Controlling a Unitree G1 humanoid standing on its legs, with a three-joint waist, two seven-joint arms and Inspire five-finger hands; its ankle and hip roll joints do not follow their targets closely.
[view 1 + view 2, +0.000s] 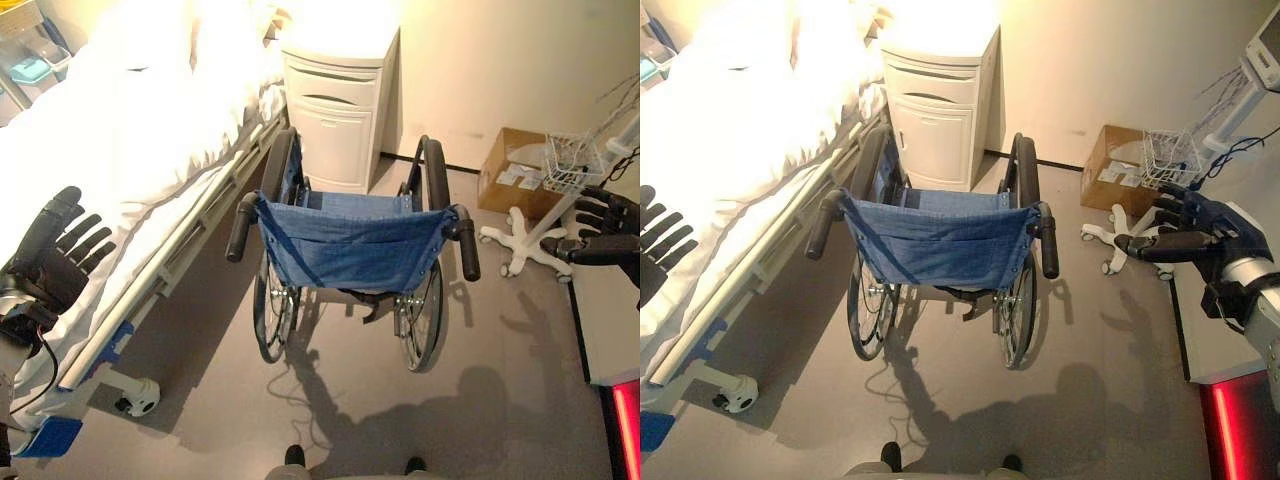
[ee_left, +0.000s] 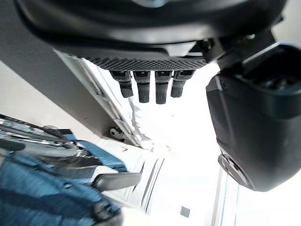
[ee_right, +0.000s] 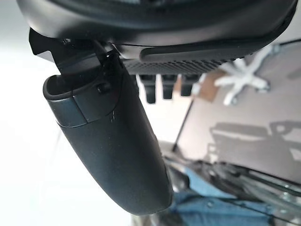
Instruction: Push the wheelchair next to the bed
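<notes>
Wheelchair [image 1: 345, 255] sits on the floor w/ its back to me, alongside the bed [image 1: 120, 170], front end near the white cabinet [image 1: 335, 110]. The chair's left wheel is close to the bed rail, but there's a gap showing.

Both hands are off the chair. Left robot hand [image 1: 55, 255] is raised over the bed edge, fingers spread wide, holding nothing. Right robot hand [image 1: 1185, 235] is out to the right, near the white wheeled stand [image 1: 1130, 235], fingers relaxed and apart, also holding nothing.

Step in hand, my read: draw both hands away from the chair and lower them. Left handle [image 1: 240, 228] and right handle [image 1: 466, 245] both stick back toward me. Plan:
- bring both hands back & down, clear of the grips
- keep off both grips so the chair doesn't yaw
- lower the left hand w/o clipping the rail

Hard to make out: front casters and footrests are hidden by the blue seat back [image 1: 350, 240]. Can't tell if brakes are on. Far end of bed is washed out by glare. The wrist views show part of the chair's blue cloth.
</notes>
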